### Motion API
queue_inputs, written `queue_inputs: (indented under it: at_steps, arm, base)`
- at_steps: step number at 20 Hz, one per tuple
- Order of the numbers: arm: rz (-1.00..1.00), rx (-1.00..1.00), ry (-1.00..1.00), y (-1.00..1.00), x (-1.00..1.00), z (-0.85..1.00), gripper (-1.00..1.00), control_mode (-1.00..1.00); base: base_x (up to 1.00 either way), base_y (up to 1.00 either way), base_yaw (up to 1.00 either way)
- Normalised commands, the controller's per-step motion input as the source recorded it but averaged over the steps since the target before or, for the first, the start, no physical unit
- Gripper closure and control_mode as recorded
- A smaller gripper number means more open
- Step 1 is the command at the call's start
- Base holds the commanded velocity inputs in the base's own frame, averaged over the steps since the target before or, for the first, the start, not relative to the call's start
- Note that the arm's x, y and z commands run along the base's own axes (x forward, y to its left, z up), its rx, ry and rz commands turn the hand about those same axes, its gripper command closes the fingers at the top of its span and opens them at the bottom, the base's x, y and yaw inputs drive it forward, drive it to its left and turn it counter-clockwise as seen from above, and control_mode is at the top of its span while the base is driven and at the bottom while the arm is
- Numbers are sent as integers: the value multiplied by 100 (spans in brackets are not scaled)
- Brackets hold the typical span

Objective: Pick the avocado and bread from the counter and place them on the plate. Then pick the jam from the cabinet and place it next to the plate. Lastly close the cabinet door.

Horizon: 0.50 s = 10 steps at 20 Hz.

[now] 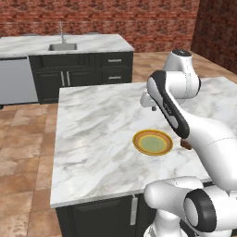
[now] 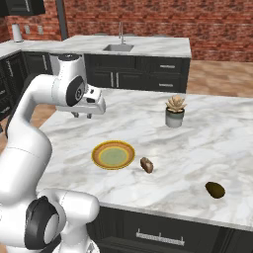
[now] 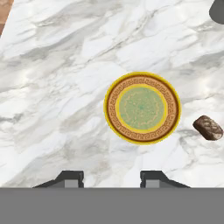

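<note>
The plate [image 1: 152,142] [image 2: 113,154] [image 3: 142,108], yellow-rimmed with a pale green centre, lies bare on the marble counter [image 2: 207,148]. Just right of it sits the tan-brown bread [image 2: 147,165] [image 3: 208,127]. The dark avocado [image 2: 215,189] rests further right, near the counter's front edge. My gripper [image 2: 82,115] [image 1: 152,107] [image 3: 111,177] hangs high above the counter, behind and left of the plate, pointing down. It is open, with nothing between its fingers. A corner of a dark wall cabinet [image 2: 22,6] shows at top left; the jam and the cabinet door are out of view.
A grey pot with a spiky plant [image 2: 174,112] stands on the counter behind the bread. A second counter with a sink [image 2: 118,48] and faucet runs along the brick wall. Wide bare marble lies left of the plate.
</note>
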Motion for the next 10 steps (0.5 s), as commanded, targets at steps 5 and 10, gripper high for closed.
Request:
queue_inputs:
  at_steps: [5,10]
  arm:
    - [4,0,0,-9,0,0,-100,-100]
    - [7,0,0,-19,0,0,-100,-100]
  base:
    - [0,0,0]
    - [0,0,0]
